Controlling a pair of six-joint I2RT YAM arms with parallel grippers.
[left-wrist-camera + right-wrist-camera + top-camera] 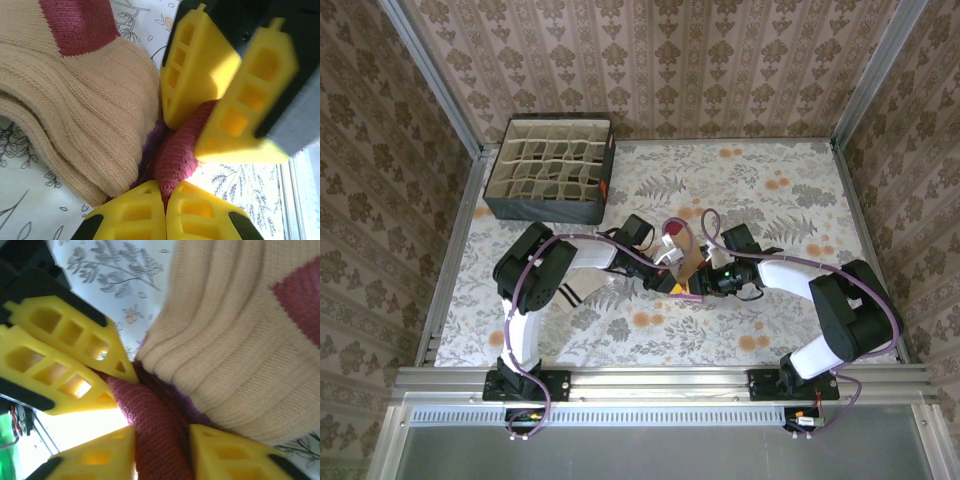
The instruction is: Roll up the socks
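Overhead, the left arm (535, 268) rises from its base at the near edge, folds at the elbow and reaches right across the floral bench (790, 200). The right arm (845, 300) bends at its elbow on the far right and stretches leftward, so the two wrists meet near the bench's middle. Up close, the left gripper (165, 194) has its jaws clenched on the maroon end of the tan sock (90, 110), the two yellow fingers almost touching with knit squeezed between them. Just beside it, the right gripper (162, 442) has its jaws closing on the same maroon fold, with fabric filling the gap. The four yellow fingers crowd around one bunch of knit. One dark organiser box (550, 170) with many cells stands at the left rear of the bench. There are two socks: the cream sock (582, 290) lies on the bench under the left arm, and the tan sock, to its right, is between the grippers with its ribbed body draped aside. The left arm covers much of the cream sock, leaving a pale patch with dark stripes. From above the grippers mostly hide the tan sock, and both wrist views cut it off at the frame edges, so how far it is rolled cannot be told.
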